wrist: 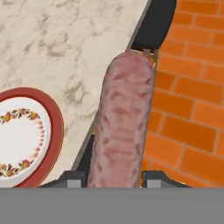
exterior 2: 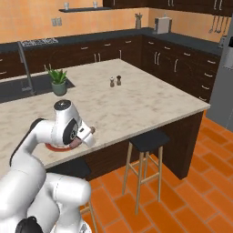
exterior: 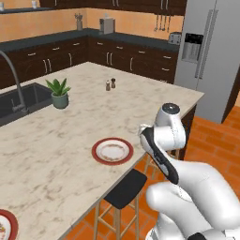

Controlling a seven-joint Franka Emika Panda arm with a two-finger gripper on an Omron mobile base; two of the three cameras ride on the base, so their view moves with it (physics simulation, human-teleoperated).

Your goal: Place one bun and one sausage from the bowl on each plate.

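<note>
1. While the two-finger gripper [wrist: 112,177] is clamping a long pinkish-brown sausage [wrist: 123,118], it is hanging past the marble counter [wrist: 65,39] edge.
2. Judging next: carrying it over the round red-rimmed white plate [wrist: 26,135] beside it and lowering.

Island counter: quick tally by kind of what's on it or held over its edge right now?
Plates: 2, one near the stool side, one at the lower-left edge
Sausage: 1, in the gripper
Potted plant: 1
Shakers: 2
Total: 6
</note>
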